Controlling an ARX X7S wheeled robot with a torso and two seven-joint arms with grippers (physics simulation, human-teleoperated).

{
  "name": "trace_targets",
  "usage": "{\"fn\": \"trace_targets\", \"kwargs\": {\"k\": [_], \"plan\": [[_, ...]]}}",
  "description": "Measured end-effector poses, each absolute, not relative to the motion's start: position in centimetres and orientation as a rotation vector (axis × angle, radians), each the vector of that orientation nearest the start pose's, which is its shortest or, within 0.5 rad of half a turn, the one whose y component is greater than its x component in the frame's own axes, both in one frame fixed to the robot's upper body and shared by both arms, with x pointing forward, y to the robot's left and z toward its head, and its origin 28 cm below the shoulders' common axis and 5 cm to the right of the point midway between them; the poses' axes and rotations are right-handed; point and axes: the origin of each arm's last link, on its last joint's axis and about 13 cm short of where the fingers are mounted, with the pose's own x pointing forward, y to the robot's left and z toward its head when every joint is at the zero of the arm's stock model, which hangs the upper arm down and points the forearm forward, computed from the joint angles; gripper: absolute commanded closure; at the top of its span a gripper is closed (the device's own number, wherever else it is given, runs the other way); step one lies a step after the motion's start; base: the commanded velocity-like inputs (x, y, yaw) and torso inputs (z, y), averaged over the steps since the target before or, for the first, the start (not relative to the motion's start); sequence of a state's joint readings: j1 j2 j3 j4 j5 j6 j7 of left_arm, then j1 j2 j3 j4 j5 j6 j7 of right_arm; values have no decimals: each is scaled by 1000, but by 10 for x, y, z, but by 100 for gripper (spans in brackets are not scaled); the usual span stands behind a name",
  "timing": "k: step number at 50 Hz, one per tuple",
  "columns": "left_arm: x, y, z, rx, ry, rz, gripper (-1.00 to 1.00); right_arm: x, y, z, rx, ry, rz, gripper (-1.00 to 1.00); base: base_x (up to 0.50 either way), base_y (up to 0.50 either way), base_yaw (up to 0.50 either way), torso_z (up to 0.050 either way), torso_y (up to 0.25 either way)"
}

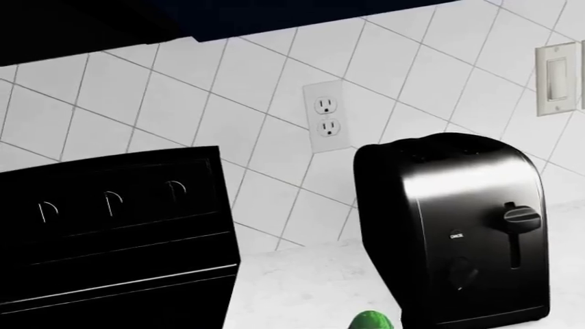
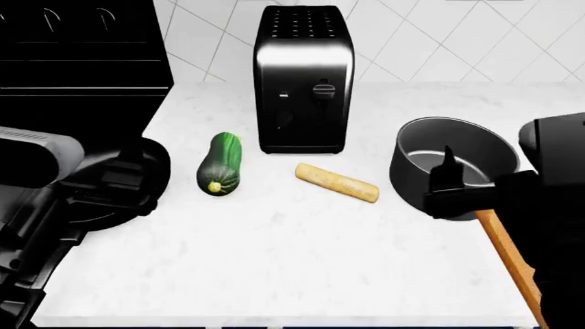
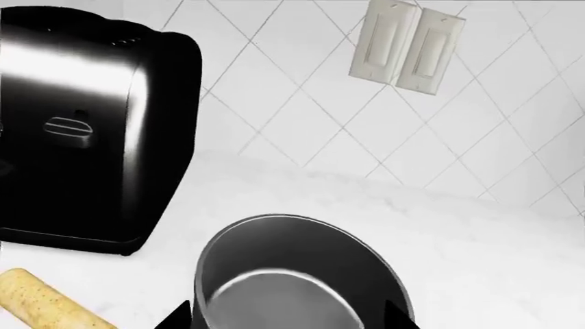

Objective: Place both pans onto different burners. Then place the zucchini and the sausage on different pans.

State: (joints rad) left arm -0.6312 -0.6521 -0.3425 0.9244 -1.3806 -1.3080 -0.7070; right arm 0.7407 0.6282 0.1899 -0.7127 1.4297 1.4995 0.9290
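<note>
The grey steel saucepan [image 2: 454, 156] stands on the white counter at the right, its orange-brown wooden handle [image 2: 508, 255] pointing toward me. My right gripper [image 2: 448, 186] is open at the handle's root. In the right wrist view its fingertips [image 3: 174, 319] stand either side of the saucepan [image 3: 292, 274]. The dark green zucchini [image 2: 220, 163] and the tan sausage [image 2: 336, 182] lie in front of the toaster; the zucchini's tip [image 1: 373, 321] and the sausage's end [image 3: 41, 301] show in the wrist views. My left gripper [image 2: 123, 179] is a dark mass beside the black stovetop [image 2: 82, 103]. I cannot make out the frying pan or the burner rings.
A black-and-steel toaster [image 2: 303, 79] stands at the back middle of the counter [image 2: 274, 260]. The stove's raised back panel [image 1: 109, 205] is at the left. A tiled wall carries an outlet [image 1: 325, 116] and switches [image 3: 407, 48].
</note>
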Motion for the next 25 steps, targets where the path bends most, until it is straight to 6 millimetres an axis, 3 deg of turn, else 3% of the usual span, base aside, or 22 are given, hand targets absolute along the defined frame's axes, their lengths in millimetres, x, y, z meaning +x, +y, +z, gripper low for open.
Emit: {"fn": "trace_targets", "kwargs": {"k": [9,25], "plan": [[172,265,253,159,-182,-43,-100,195,-168,249,-206,167,-114,-100,0,0,0,0,0],[171,264,255,167,-185,-40,-100,183,-175,238,-183,254,-141,-100,0,0,0,0,0]]}}
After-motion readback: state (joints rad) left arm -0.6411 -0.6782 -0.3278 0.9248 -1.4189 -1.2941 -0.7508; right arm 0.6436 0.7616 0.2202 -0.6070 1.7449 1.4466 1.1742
